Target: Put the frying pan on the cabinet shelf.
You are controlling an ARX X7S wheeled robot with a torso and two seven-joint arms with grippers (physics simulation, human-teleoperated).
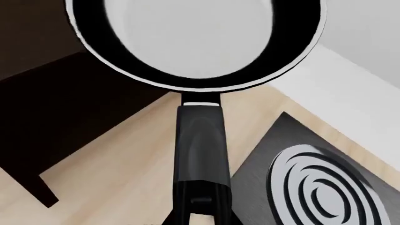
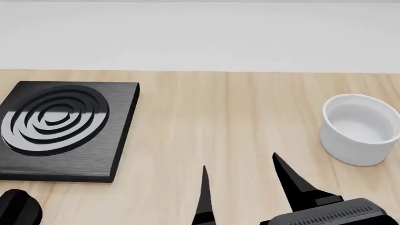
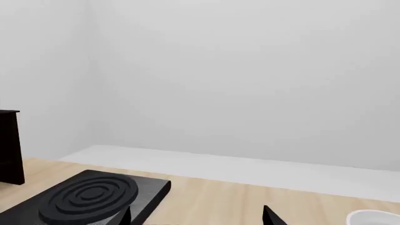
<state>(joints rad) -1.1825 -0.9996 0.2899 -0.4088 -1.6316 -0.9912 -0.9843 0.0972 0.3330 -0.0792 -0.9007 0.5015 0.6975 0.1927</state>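
Observation:
The frying pan (image 1: 194,42), black with a glossy grey-white inside, shows across the top of the left wrist view. Its long black handle (image 1: 200,140) runs back to my left gripper (image 1: 201,208), which is shut on the handle's end. The pan hangs in the air above the wooden counter, beside the dark cabinet (image 1: 56,126). The pan and the left gripper are out of the head view. My right gripper (image 2: 244,187) is open and empty, low over the counter near its front edge. Its two fingertips also show in the right wrist view (image 3: 196,216).
A square black hotplate (image 2: 62,129) with concentric rings lies at the counter's left and shows under the pan (image 1: 319,187). A white round bowl (image 2: 359,129) stands at the right. The dark cabinet's edge (image 3: 9,145) shows far left. A white wall runs behind the counter.

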